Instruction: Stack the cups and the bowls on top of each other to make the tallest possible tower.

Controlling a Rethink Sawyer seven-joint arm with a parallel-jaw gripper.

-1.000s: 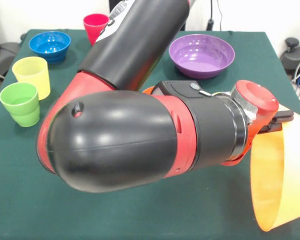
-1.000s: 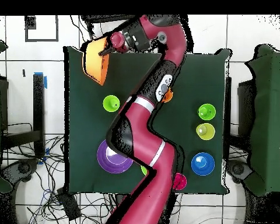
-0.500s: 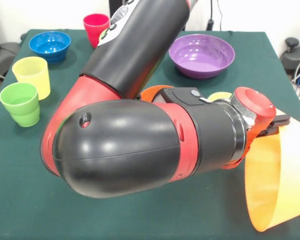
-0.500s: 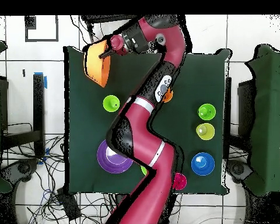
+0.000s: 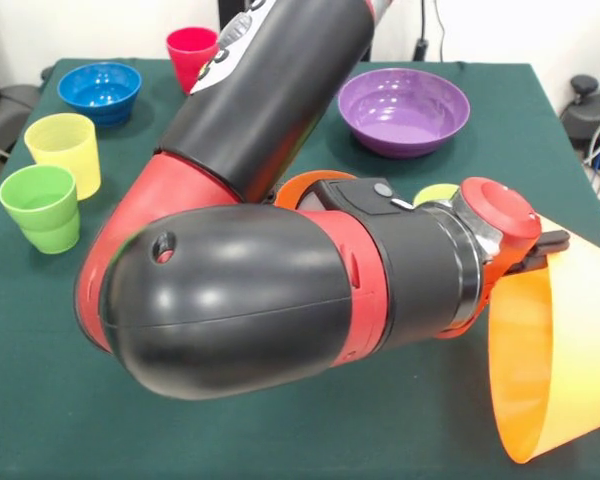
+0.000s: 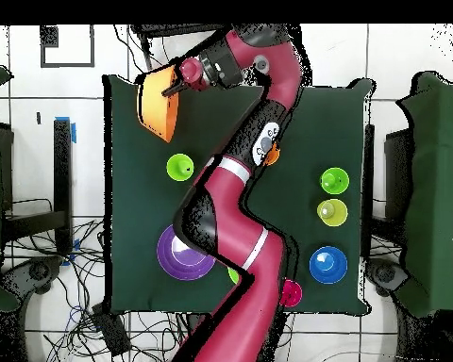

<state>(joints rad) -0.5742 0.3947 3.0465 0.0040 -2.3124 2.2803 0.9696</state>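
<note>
- Green cloth covers the bench (image 5: 70, 400); its near strip in the front view lies bare, with the arm's big elbow (image 5: 230, 300) hanging over the middle.
- At the bench's right near corner in the front view, the gripper (image 5: 542, 248) holds the translucent orange bowl (image 5: 545, 360) tipped on its side, jaws clamped on its rim, mouth turned sideways, partly past the bench edge.
- Against half a second ago, the orange bowl sits slightly further in over the bench in the overhead view, and the wrist has dropped a little.
- Purple bowl (image 5: 404, 110) stands upright and empty toward the far right.
- Blue bowl (image 5: 100, 92) and red cup (image 5: 190, 52) stand at the far left, both empty.
- Yellow cup (image 5: 64, 150) and green cup (image 5: 40, 206) stand just beside each other at the left edge, upright.
- Lime cup (image 5: 436, 193) peeks out behind the wrist; an orange cup (image 6: 272, 155) shows beside the arm from overhead.
</note>
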